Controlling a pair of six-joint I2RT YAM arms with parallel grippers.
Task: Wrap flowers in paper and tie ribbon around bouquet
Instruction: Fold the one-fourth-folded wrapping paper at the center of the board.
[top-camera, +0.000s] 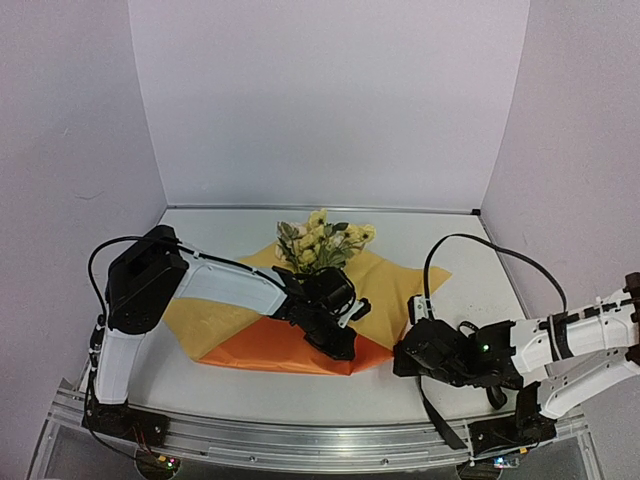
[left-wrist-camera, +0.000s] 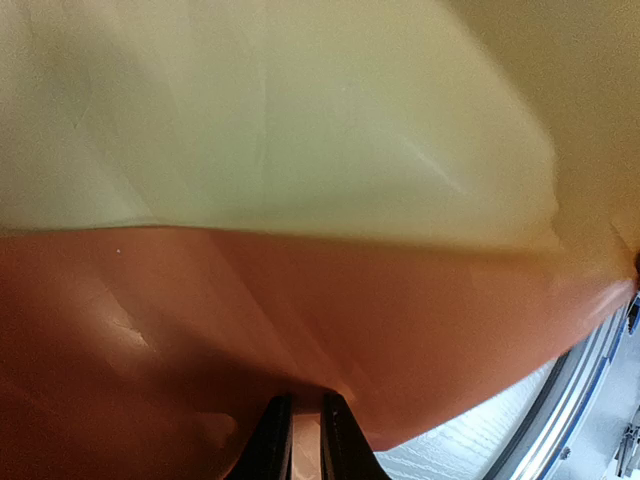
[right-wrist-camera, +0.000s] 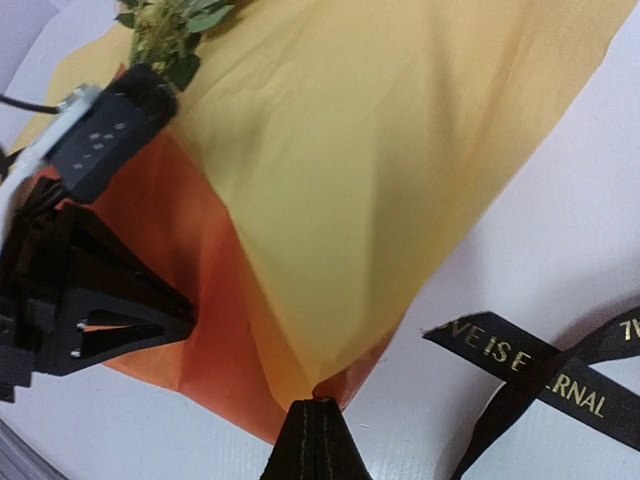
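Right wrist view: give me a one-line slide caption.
Right hand pinches a corner of the folded orange paper, flowers at its far end, lettered black ribbon alongside.

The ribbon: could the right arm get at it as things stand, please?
Probably, though not at once. The ribbon lies on the table close beside the right gripper, nothing between them, but that gripper is shut, seemingly on a corner of the paper, and must let go first.

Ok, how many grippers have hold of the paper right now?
2. The left gripper is shut on the folded-over orange flap of the paper, mid-sheet. The right gripper pinches the corner nearest the right arm.
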